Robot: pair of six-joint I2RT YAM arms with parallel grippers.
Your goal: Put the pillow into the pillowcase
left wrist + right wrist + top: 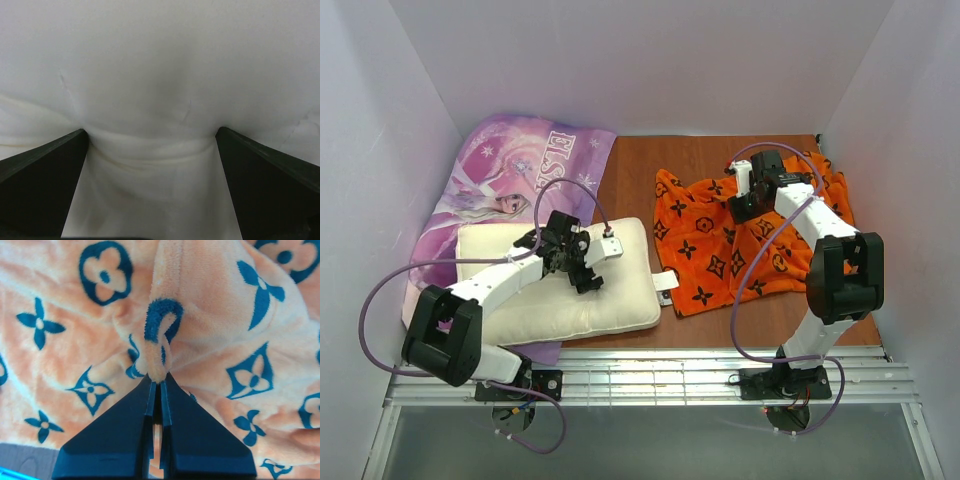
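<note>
The cream-white pillow (545, 305) lies left of centre, partly on the purple fabric. My left gripper (588, 278) is pressed down into its top near the right end. In the left wrist view its fingers stand wide apart, open, with pillow (160, 65) cloth bulging between the left gripper (150, 132) tips. The orange pillowcase (705, 255) with black motifs lies crumpled at the right. My right gripper (745, 205) sits on its far part. In the right wrist view the right gripper (159, 382) is shut on a pinched fold of the pillowcase (225, 315).
A purple "ELSA" print fabric (510, 175) lies at the back left under the pillow. Bare wooden table (635, 185) shows between the two fabrics. White walls close in on three sides. A metal rail (650, 370) runs along the near edge.
</note>
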